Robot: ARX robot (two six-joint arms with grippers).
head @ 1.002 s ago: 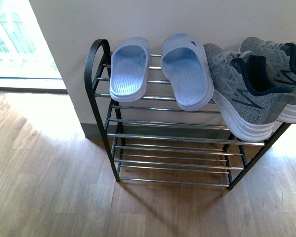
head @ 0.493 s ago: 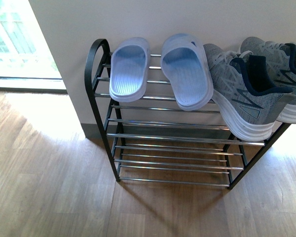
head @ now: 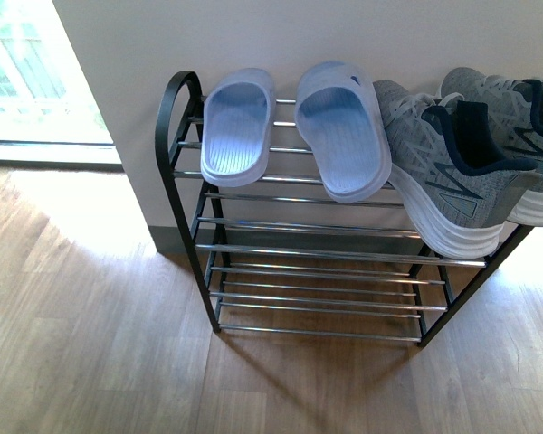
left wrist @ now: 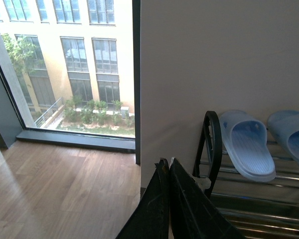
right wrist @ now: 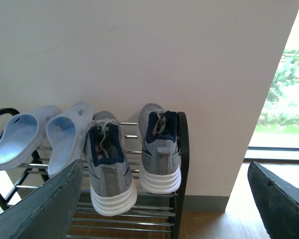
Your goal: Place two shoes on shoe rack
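The shoe rack [head: 308, 255] stands against the white wall, with a black frame and chrome bars. On its top tier lie two pale blue slides [head: 237, 127] [head: 342, 127] and, to their right, two grey sneakers [head: 439, 172] [head: 516, 117], heels toward me. Neither gripper shows in the front view. In the left wrist view my left gripper [left wrist: 165, 162] is shut on nothing, in front of the rack's black end loop [left wrist: 213, 144], near one slide [left wrist: 246, 144]. In the right wrist view my right gripper [right wrist: 164, 165] is wide open and set back from the sneakers [right wrist: 108, 164] [right wrist: 159, 149].
Wood floor [head: 90, 344] spreads in front of the rack and to its left. A bright floor-level window [head: 27, 81] is at the far left beyond the wall corner. Another window [right wrist: 284, 99] shows past the rack's right end. The lower tiers [head: 317, 303] hold nothing.
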